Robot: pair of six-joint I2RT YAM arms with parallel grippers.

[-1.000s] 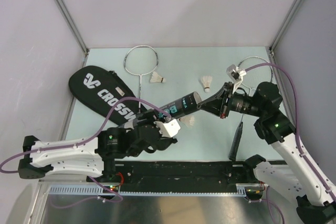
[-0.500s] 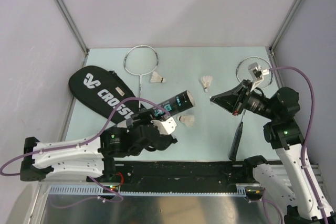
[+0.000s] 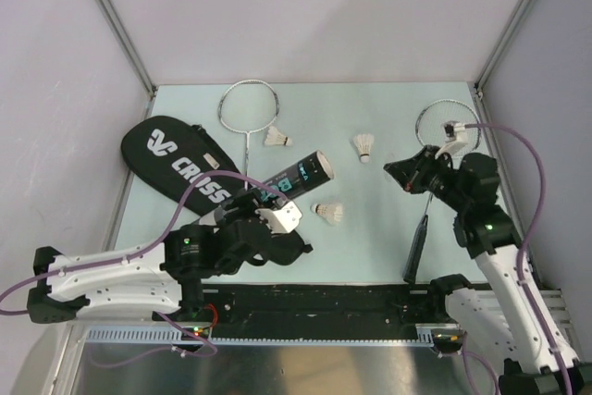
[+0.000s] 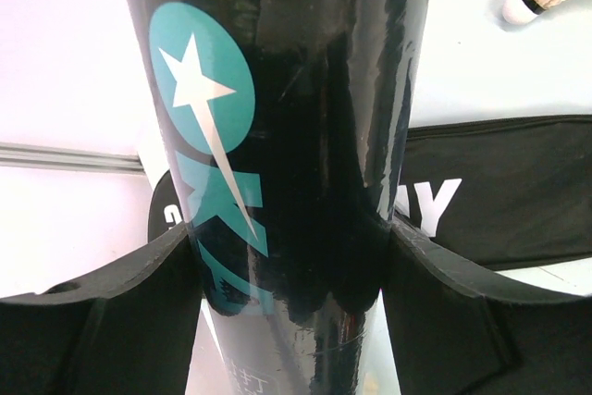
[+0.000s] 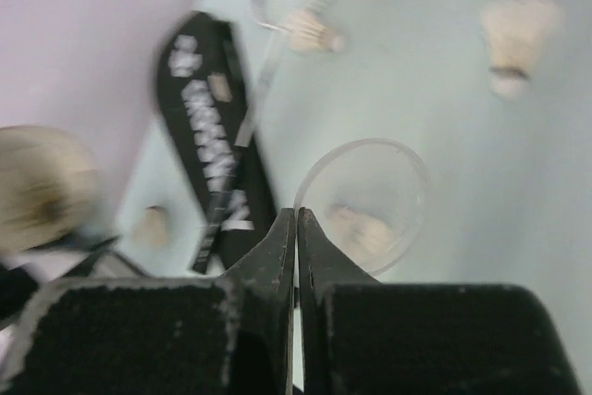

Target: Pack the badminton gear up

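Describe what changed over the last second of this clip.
The right end effector, shut on the clear round lid, drew back rightward from the tube's mouth. The tube, gripped throughout by the left end effector, shifted its open end leftward. The bag, rackets and three loose shuttlecocks stayed put.

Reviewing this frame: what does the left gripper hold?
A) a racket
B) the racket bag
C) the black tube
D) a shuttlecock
C: the left gripper has a finger pressed on each side of the tube, which fills its wrist view.
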